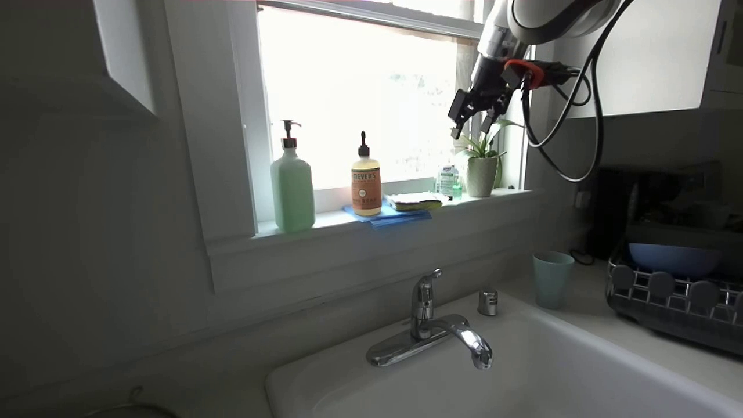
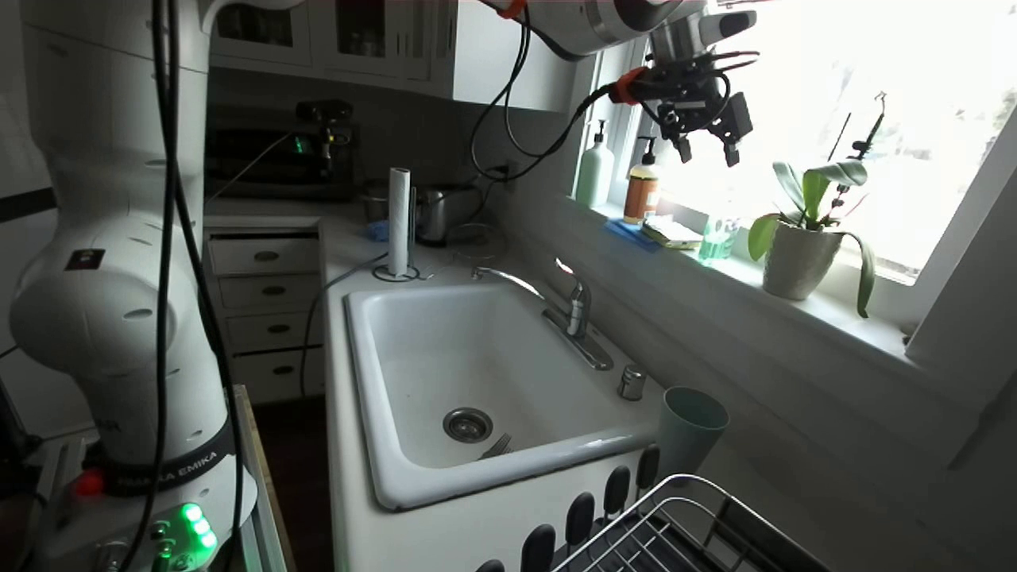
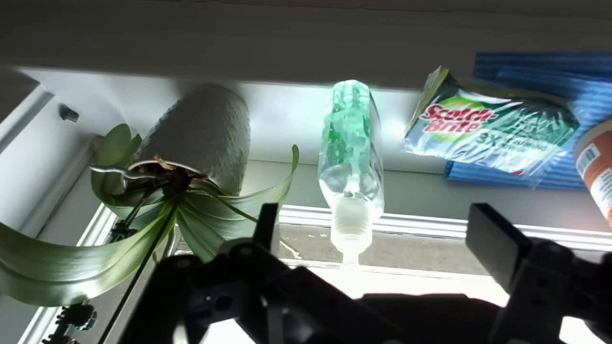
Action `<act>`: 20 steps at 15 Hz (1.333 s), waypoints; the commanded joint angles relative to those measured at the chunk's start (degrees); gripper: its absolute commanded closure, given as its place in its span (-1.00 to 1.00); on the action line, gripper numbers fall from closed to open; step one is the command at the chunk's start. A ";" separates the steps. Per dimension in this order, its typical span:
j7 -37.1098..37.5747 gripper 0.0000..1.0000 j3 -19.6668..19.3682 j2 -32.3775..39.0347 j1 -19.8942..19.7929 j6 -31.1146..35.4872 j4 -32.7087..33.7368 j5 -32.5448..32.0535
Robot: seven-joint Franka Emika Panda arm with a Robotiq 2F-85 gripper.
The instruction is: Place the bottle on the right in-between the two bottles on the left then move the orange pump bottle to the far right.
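Observation:
A tall green pump bottle stands upright at one end of the window sill. An orange pump bottle with a dark pump stands beside it on a blue cloth; its side shows at the wrist view's edge. A small clear bottle with green liquid and a whitish cap stands between sponge pack and plant; it is upright. My gripper is open and empty above the sill. In the wrist view, the small bottle lies between the finger lines, untouched.
A potted plant stands close beside the small bottle, its leaves near one finger. A sponge pack lies on the blue cloth. Below are the faucet, the sink and a cup.

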 commanded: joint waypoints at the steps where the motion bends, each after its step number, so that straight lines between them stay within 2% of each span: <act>1: 1.37 -1.00 -1.43 4.52 0.76 2.07 5.03 0.91; 11: 6.10 -0.96 -2.75 8.18 1.47 5.82 6.15 1.36; 12: 6.09 -0.77 -2.77 8.34 1.54 6.04 6.21 1.33; 13: 5.94 -0.46 -2.73 8.44 1.55 6.13 6.23 1.44; 14: 5.72 -0.36 -2.72 8.51 1.56 6.36 6.21 1.43; 16: 5.70 -0.04 -2.85 8.65 1.61 6.73 6.27 1.13; 17: 5.70 -0.64 -2.91 8.72 1.62 7.06 6.31 0.97; 20: 4.78 -0.94 -3.06 9.07 1.39 8.22 6.49 0.88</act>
